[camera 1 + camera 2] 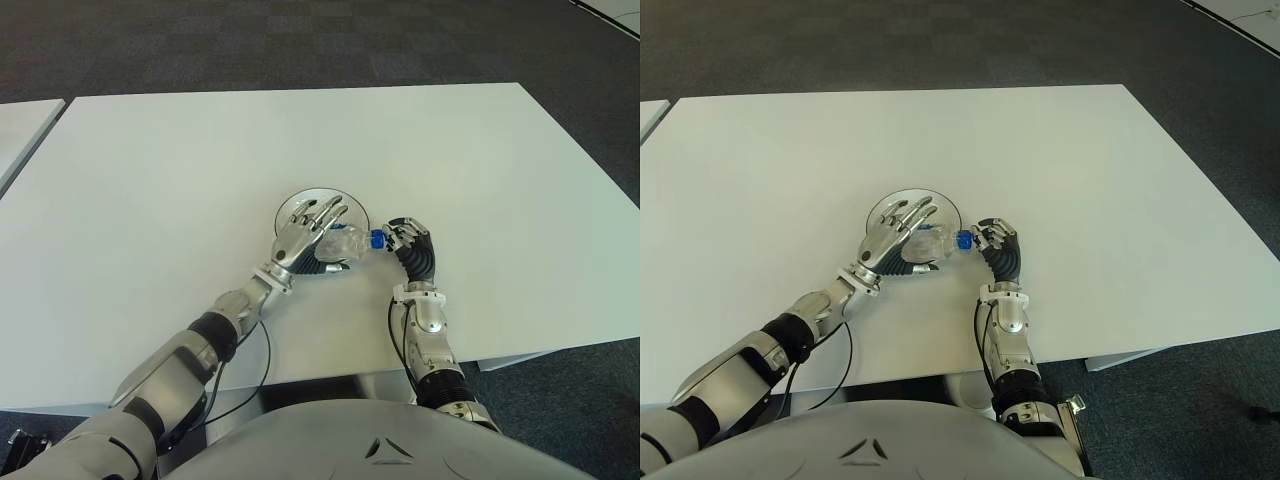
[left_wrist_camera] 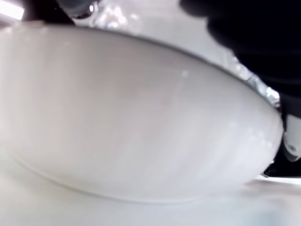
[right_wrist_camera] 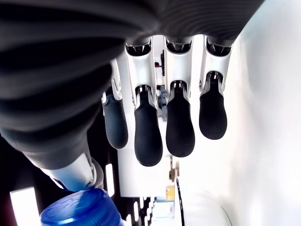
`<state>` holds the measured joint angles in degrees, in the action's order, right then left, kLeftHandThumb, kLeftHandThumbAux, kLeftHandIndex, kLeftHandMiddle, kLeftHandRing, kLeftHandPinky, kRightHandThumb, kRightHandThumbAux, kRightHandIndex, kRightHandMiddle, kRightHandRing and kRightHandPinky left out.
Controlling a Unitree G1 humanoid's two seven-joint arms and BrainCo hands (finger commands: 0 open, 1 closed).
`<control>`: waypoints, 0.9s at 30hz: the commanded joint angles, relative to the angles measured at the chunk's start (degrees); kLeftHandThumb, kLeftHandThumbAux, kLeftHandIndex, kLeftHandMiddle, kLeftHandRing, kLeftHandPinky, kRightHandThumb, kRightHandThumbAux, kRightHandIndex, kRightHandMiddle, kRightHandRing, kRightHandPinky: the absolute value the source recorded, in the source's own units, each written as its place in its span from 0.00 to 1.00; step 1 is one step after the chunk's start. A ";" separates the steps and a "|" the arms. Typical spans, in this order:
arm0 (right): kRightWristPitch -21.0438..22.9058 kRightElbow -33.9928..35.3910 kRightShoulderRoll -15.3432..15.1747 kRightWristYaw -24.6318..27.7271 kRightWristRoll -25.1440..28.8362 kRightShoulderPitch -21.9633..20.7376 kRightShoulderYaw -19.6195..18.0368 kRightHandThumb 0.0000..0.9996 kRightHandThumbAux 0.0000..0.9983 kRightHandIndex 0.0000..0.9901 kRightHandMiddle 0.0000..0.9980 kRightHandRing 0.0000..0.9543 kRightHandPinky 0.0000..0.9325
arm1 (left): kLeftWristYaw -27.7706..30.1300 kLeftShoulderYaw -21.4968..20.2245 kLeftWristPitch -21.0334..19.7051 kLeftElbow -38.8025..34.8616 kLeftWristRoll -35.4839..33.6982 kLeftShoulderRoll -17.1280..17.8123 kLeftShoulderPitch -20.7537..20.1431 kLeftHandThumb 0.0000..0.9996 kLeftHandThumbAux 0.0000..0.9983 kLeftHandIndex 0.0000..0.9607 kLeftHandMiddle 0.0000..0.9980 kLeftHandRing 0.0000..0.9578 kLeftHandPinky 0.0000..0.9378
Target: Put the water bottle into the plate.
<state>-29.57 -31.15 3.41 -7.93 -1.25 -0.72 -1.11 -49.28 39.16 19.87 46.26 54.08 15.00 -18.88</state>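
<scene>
A clear water bottle (image 1: 346, 243) with a blue cap (image 1: 377, 238) lies on its side at the near right rim of the round shiny plate (image 1: 297, 203), cap pointing right. My left hand (image 1: 305, 235) covers the bottle's body and the plate, fingers stretched straight out over the plate, thumb (image 1: 336, 266) below the bottle. My right hand (image 1: 408, 238) sits just right of the cap; in the right wrist view its fingers (image 3: 148, 136) hang loose and apart from the cap (image 3: 77, 212), which shows beside the thumb. The left wrist view shows the pale curved plate close up, with dark fingers and bits of the clear bottle beside it.
The white table (image 1: 200, 150) spreads wide around the plate on all sides. Its near edge runs just below my forearms. A second white table's corner (image 1: 20, 125) shows at the far left, and dark carpet lies beyond.
</scene>
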 commanded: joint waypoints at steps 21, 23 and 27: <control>4.89 -2.78 0.86 -1.01 -0.95 4.08 0.02 0.70 0.73 0.44 0.68 0.70 0.71 | -1.13 -2.60 -4.70 -0.37 -1.75 -0.27 5.41 0.07 0.40 0.00 0.00 0.00 0.00; 5.00 -2.65 0.86 -1.04 -0.97 4.12 0.06 0.70 0.73 0.44 0.68 0.70 0.71 | -1.43 -2.77 -4.83 -0.75 -1.81 -0.27 5.63 0.07 0.40 0.00 0.00 0.00 0.00; 5.17 -2.36 0.86 -1.03 -0.98 4.22 0.11 0.70 0.73 0.44 0.68 0.70 0.71 | -1.82 -3.04 -5.10 -1.12 -1.96 -0.36 5.91 0.07 0.40 0.00 0.00 0.00 0.00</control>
<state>-28.72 -30.33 3.41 -8.55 -2.05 -0.53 -0.96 -50.75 36.02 15.72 43.60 52.42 14.62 -16.31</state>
